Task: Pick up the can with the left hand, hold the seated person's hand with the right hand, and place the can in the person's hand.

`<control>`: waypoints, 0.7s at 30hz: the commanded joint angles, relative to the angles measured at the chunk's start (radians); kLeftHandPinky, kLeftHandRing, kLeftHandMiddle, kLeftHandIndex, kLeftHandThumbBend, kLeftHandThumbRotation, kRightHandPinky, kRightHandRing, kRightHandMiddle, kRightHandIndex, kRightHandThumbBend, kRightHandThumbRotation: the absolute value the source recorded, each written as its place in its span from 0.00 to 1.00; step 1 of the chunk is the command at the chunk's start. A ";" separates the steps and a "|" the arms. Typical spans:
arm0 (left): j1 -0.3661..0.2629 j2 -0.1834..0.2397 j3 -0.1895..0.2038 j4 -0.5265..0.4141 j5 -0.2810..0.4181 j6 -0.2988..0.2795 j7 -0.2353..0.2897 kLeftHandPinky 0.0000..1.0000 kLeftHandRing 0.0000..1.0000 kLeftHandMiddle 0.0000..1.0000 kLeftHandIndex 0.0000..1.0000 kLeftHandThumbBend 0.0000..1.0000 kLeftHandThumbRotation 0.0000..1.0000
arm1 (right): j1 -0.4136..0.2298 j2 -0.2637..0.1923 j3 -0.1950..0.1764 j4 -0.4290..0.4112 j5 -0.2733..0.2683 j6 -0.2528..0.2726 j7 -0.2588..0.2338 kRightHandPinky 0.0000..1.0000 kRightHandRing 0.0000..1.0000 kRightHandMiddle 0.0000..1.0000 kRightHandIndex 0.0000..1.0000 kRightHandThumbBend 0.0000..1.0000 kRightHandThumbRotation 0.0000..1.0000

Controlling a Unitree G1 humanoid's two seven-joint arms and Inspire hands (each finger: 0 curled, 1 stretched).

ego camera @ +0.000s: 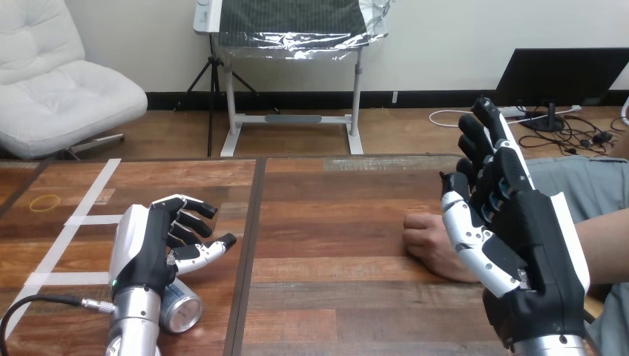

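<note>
The silver metal can [182, 310] lies on its side on the brown wooden table [334, 222], just under the wrist of the left hand [152, 245], on the robot's side of its loosely bent, empty fingers [194, 215].

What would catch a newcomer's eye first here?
The robot's black-and-white right hand stands raised and open at the right, beside the person's hand resting on the wooden table. At lower left, the left hand is open, a silver metal can lying on its side by its wrist.
</note>
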 commanded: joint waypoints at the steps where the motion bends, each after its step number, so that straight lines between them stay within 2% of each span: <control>1: -0.032 0.002 0.002 -0.028 -0.013 -0.043 0.006 0.38 0.42 0.48 0.54 0.65 0.00 | -0.049 0.023 -0.012 -0.041 0.009 -0.014 0.003 1.00 0.99 0.96 0.98 0.00 0.00; 21: -0.009 0.024 0.007 -0.067 -0.010 -0.089 0.007 0.41 0.46 0.52 0.56 0.64 0.00 | -0.056 0.024 -0.013 -0.038 0.006 -0.013 0.004 1.00 0.97 0.94 0.96 0.00 0.00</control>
